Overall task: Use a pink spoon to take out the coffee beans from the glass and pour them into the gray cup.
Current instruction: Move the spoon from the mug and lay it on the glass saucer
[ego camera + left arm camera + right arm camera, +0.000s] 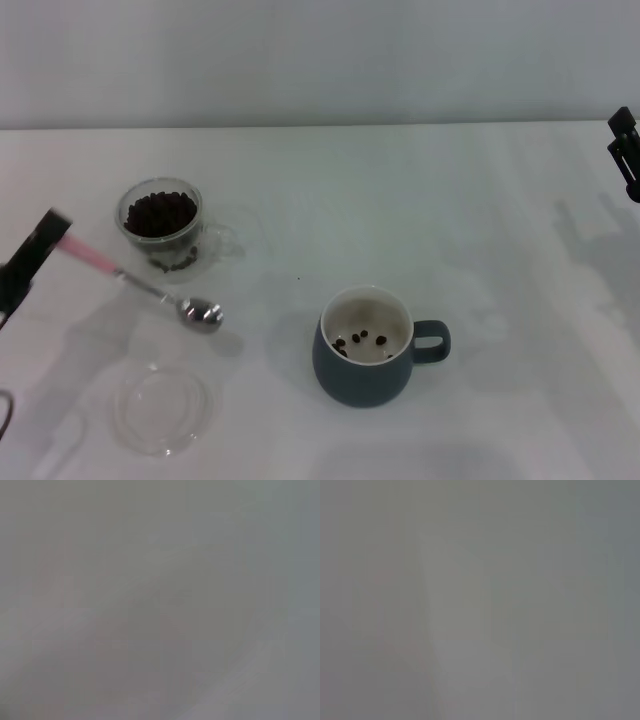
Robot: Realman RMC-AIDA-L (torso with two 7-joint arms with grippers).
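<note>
The pink spoon (150, 285) is pinched at its handle by the jaws of the left gripper (48, 238), its empty bowl beside the glass (163, 224) of coffee beans (160, 213). A few beans are seen in the gray cup (368, 348). The right gripper (626, 146) is parked well apart from the cup; its jaws cannot be judged.

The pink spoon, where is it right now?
In the head view, the pink spoon is on the robot's left, held by its handle in the left end effector, its metal bowl between the glass and the clear dish.

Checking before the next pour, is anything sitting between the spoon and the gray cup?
Nothing visible. The left gripper holds the pink spoon in front of the glass; only bare table lies between its bowl and the gray cup.
</note>
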